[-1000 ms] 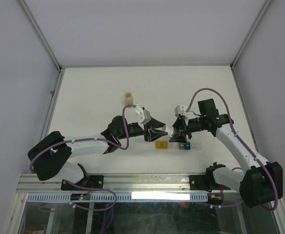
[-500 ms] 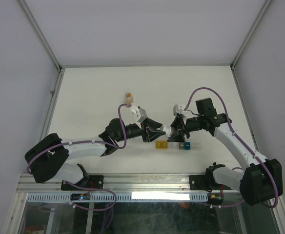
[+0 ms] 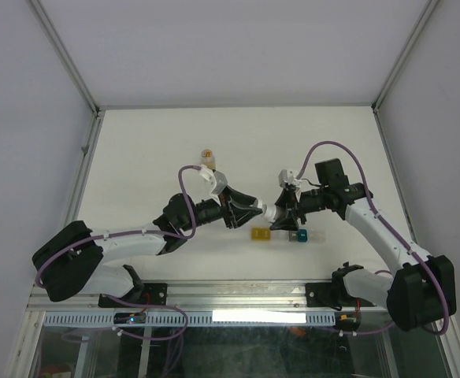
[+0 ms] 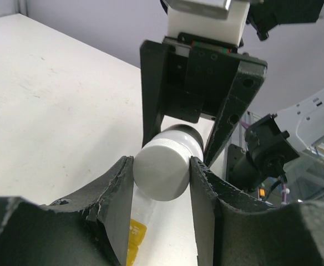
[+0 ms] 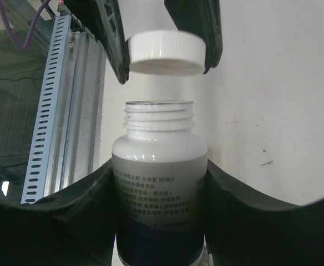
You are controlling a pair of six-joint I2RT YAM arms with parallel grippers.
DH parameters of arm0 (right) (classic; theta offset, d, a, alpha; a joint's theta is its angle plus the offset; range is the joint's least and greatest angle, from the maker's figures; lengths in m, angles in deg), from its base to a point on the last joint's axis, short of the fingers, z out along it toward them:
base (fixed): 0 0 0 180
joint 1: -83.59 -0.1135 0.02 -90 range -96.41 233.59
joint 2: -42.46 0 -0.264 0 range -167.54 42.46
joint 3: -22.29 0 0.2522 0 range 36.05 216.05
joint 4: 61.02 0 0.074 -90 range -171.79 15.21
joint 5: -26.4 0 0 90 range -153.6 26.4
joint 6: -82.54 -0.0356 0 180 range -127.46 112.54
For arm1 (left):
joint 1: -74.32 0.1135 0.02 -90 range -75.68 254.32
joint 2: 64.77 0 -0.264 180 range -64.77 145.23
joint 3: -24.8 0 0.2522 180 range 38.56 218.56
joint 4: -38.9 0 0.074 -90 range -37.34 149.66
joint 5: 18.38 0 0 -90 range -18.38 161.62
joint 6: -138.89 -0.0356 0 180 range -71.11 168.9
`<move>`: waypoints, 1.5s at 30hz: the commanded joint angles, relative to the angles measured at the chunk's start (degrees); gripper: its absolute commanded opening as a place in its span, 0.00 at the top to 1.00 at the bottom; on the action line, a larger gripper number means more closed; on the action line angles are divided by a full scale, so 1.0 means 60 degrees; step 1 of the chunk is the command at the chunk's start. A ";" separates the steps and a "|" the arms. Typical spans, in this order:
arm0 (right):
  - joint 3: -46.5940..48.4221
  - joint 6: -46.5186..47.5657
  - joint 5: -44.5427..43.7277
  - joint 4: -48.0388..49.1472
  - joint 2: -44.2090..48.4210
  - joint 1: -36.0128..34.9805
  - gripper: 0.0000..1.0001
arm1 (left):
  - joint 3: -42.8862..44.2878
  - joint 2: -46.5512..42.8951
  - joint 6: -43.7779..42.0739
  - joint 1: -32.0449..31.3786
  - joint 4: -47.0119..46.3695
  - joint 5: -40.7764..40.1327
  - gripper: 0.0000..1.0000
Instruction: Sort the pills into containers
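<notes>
Counting: three containers point(image 3: 260, 233) (yellow, teal, clear), one white bottle point(image 5: 159, 188), one white cap point(image 4: 161, 169), one small amber bottle point(image 3: 207, 160).
Left gripper point(image 3: 255, 211): jaws a cap's width apart, clamped on the white cap's sides.
Right gripper point(image 3: 283, 216): jaws clamped around the white bottle's body.
Cap and neck: the cap is off, just clear of the threaded neck, with a gap between them.
Containers' place: in a row on the worktop point(image 3: 151, 150), just on the near side of the two grippers.
Amber bottle's place: standing farther back, apart from the row.
</notes>
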 commanded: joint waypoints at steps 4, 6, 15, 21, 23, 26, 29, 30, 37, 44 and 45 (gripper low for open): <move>0.0045 0.0257 0.0328 -0.0122 0.0164 0.0044 1.00 | -0.0134 -0.0489 0.0619 0.0167 -0.0824 -0.0352 0.88; 0.0058 0.0284 0.0313 -0.0133 0.0174 0.0044 1.00 | -0.0152 -0.0537 0.0621 0.0174 -0.0722 -0.0419 0.88; 0.0089 0.0184 0.0034 -0.0105 0.0470 0.0166 1.00 | -0.0484 -0.1744 0.0680 0.0590 0.2687 -0.2537 0.87; 0.0115 0.0139 0.0012 -0.0102 0.0601 0.0272 1.00 | -0.0694 -0.2303 0.1133 0.1581 0.5425 -0.4126 0.80; 0.0099 0.0120 0.0057 -0.0100 0.0695 0.0345 1.00 | -0.0624 -0.2145 0.1295 0.2149 0.6154 -0.4220 0.78; 0.0100 0.0052 0.0183 -0.0090 0.0881 0.0505 1.00 | -0.0372 -0.1599 0.1436 0.2952 0.7024 -0.4249 0.77; 0.0079 0.0004 0.0285 -0.0077 0.1087 0.0682 1.00 | -0.0017 -0.0869 0.1501 0.3383 0.7519 -0.4505 0.77; 0.0068 -0.0001 0.0315 -0.0058 0.1161 0.0743 1.00 | 0.0128 -0.0624 0.1494 0.3404 0.7644 -0.4700 0.77; 0.0002 -0.0068 0.0512 -0.0018 0.1496 0.1079 1.00 | 0.1595 0.0731 0.1468 0.3431 0.9019 -0.6311 0.67; 0.0029 -0.0103 0.0637 -0.0037 0.1620 0.1206 1.00 | 0.2265 0.1446 0.1264 0.3431 0.9659 -0.6602 0.34; 0.0030 -0.0110 0.0672 -0.0040 0.1645 0.1235 1.00 | 0.2318 0.1438 0.1260 0.3425 0.9715 -0.6612 0.29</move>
